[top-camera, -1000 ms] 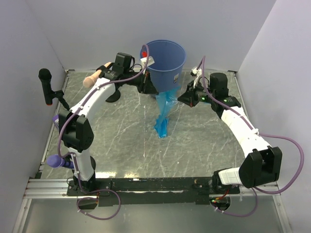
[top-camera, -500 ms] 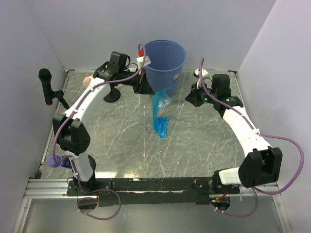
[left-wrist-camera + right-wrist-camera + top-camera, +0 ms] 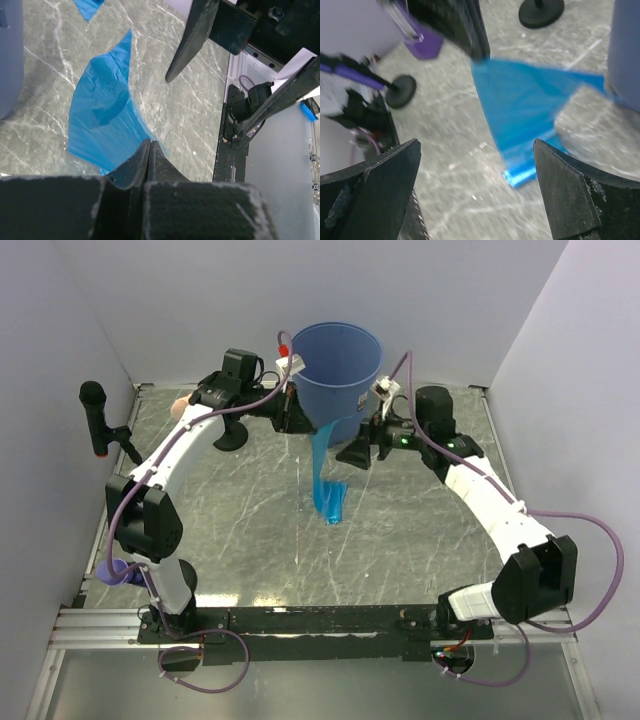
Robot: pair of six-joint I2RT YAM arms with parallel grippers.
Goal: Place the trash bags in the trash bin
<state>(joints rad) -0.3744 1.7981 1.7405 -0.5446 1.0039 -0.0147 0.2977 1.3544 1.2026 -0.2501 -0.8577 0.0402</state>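
Left gripper (image 3: 149, 146) clamping tight on trash bag (image 3: 102, 120) corner, trash bin (image 3: 345, 390) beside it; right gripper (image 3: 476, 150) gaping wide, gripping nothing, bag ahead.

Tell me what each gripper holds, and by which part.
The left gripper pinches the trash bag by its top edge, jaws shut; the right gripper holds nothing, jaws wide open.

Grey marbled table (image 3: 400, 540) fills mid-frame. Blue trash bin (image 3: 342, 365) stands at upper centre; trash bag (image 3: 329, 502), folded lower end resting just below it. Black disc base (image 3: 232, 438) upper left.
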